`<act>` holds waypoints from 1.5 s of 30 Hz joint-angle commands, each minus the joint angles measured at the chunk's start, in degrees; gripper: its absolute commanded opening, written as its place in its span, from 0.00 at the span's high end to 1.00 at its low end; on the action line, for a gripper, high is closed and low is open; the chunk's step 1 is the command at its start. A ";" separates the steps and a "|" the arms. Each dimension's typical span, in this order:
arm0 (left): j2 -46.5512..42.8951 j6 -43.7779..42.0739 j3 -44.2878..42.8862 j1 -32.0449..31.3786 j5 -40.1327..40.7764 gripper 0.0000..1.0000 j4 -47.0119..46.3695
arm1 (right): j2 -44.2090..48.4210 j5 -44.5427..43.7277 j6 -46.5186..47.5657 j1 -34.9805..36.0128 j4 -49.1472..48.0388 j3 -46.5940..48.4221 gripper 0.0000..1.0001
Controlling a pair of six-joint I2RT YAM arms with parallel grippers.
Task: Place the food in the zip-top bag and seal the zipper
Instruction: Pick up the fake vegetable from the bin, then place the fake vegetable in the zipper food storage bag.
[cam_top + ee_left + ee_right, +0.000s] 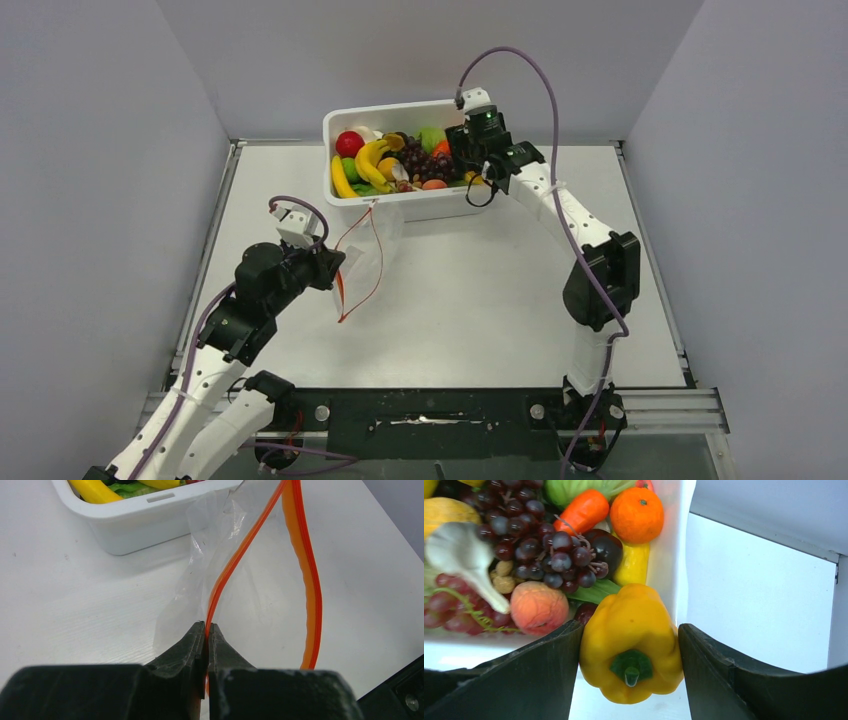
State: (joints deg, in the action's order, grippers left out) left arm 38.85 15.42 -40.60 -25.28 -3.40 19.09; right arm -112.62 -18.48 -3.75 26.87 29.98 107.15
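Hanging beside the white tub [400,206], the zip-top bag [366,250] is pinched by the left gripper [336,273], seen from above. Its wrist view shows jaws shut on one zipper [235,562] lip. The right gripper [630,636], in its own view, clamps the yellow pepper [629,620] at the tub's rim; glossy, it may slip free.

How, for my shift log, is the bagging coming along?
Done: the left gripper pinches the zipper, holding the zip-top bag up with its mouth open. In hand: the right gripper grips the yellow pepper over the tub wall. Left: nothing shows in the bag; the zipper is unsealed.
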 commanded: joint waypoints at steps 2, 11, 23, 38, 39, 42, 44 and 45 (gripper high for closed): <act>0.04 0.05 -0.11 0.43 0.39 1.00 -3.42 | 10.19 0.35 -2.31 1.46 -2.62 -4.25 0.64; 0.35 -0.23 0.25 0.39 0.79 1.00 -3.31 | 27.98 6.55 -8.39 4.99 -5.09 -20.47 0.64; 2.36 2.43 -0.20 0.40 0.38 1.00 -4.07 | 46.89 26.22 -24.72 8.42 -20.48 -41.53 0.65; 2.61 7.24 2.19 0.40 -2.72 1.00 -6.07 | 46.93 34.90 -38.27 16.34 -37.48 -48.44 0.65; 2.81 7.11 2.14 0.47 -2.84 1.00 -6.08 | 46.30 34.91 -38.34 17.11 -38.78 -48.72 0.65; 3.46 6.82 1.89 0.79 -3.40 1.00 -6.21 | 43.73 35.36 -39.40 18.66 -41.26 -48.24 0.65; 3.51 6.82 1.93 0.99 -3.97 1.00 -6.41 | 41.48 35.62 -40.28 20.02 -42.46 -47.47 0.65; 3.44 6.84 1.97 1.14 -4.11 1.00 -6.50 | 40.51 35.62 -40.37 20.70 -42.57 -46.88 0.65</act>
State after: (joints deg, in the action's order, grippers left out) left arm 42.41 22.87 -37.69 -24.88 -5.76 16.51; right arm -68.93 15.77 -41.56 45.43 -4.84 58.57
